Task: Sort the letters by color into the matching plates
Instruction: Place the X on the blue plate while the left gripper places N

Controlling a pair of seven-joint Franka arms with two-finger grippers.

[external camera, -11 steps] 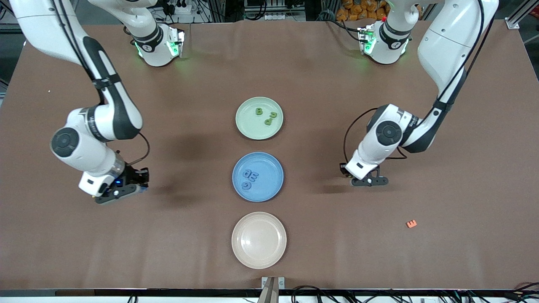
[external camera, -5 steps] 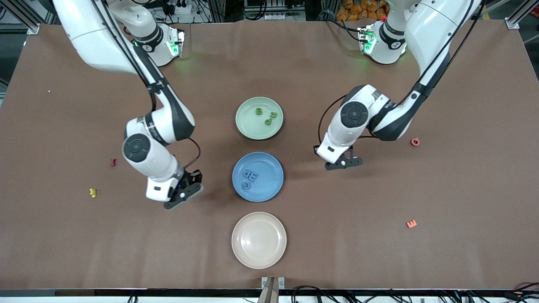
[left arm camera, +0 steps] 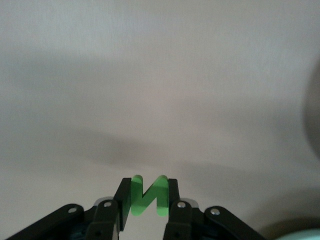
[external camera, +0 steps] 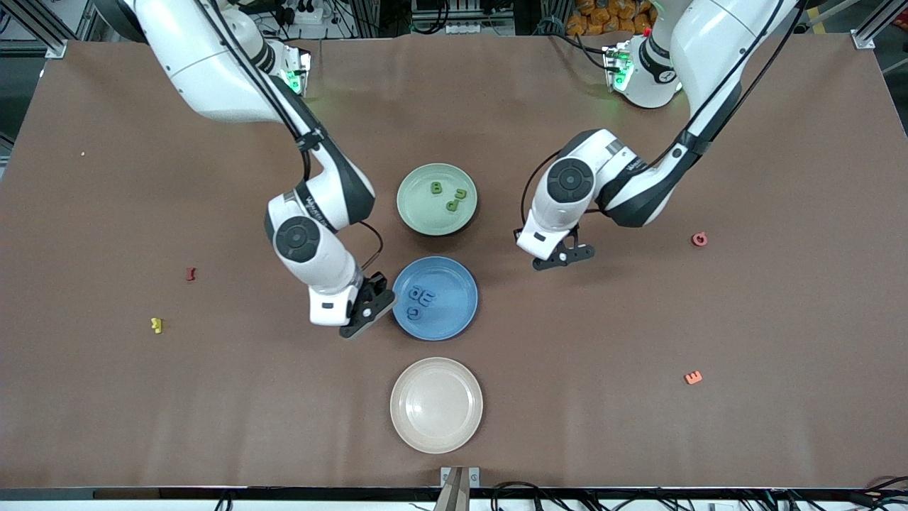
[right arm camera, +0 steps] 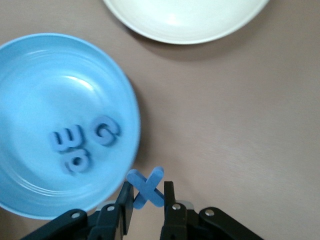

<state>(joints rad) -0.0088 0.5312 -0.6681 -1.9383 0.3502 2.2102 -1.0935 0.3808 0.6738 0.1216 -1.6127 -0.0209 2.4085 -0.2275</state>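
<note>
Pinching a blue X-shaped letter [right arm camera: 146, 186] between its closed fingers, the right tool [external camera: 367, 310] hangs just over the blue plate's [external camera: 454, 323] rim, at the edge toward the right arm's end of the bench [external camera: 638, 440]. The X stands across the fingertips, so it has no single long axis; its arms splay diagonally out of the grip. The left tool [external camera: 565, 256] is likewise shut, on a green N-shaped letter [left arm camera: 146, 195] held upright between the pads, its strokes running along the fingers. It is over bare bench, near the green plate [external camera: 418, 213] on the side toward the left arm's end.

Three blue letters [external camera: 421, 301] already lie in the blue plate, bunched close together, and three green letters [external camera: 450, 196] lie in the green plate, one apart and two touching. With the two carried pieces, that would seem to complete both colour sets once they are dropped. The cream plate [external camera: 436, 440], nearest the front camera, holds nothing.

Loose on the bench are a red letter [external camera: 190, 273] and a yellow letter [external camera: 157, 325] toward the right arm's end, and a pink letter [external camera: 699, 240] and an orange letter [external camera: 693, 377] toward the left arm's end. No plate matches them.
</note>
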